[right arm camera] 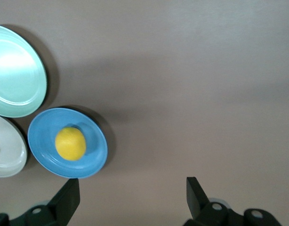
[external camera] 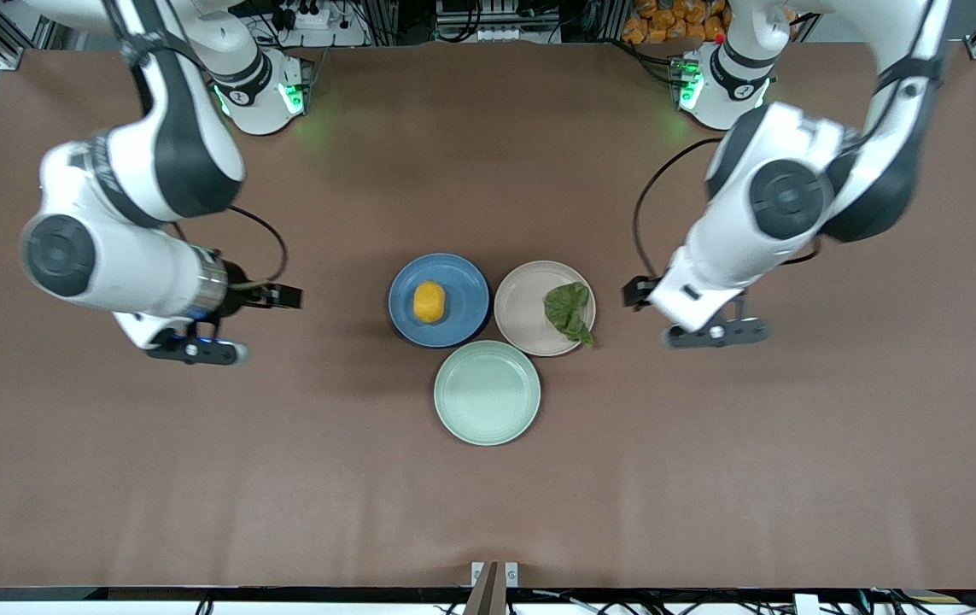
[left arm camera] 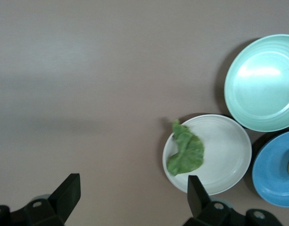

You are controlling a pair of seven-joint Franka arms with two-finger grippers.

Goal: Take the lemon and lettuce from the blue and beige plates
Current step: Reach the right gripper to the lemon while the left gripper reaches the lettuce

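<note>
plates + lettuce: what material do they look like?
Blue plate, beige plate, mint plate: smooth and matte with soft highlights, likely plastic or glazed ceramic; can't tell which. Lettuce: dark green, wrinkled, uniform; real leaf or soft fake, unclear.

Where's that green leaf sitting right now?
In the front view, the lettuce lies on the beige plate, at the edge toward the left arm's end of the table. The blue plate with the lemon is beside it.
</note>
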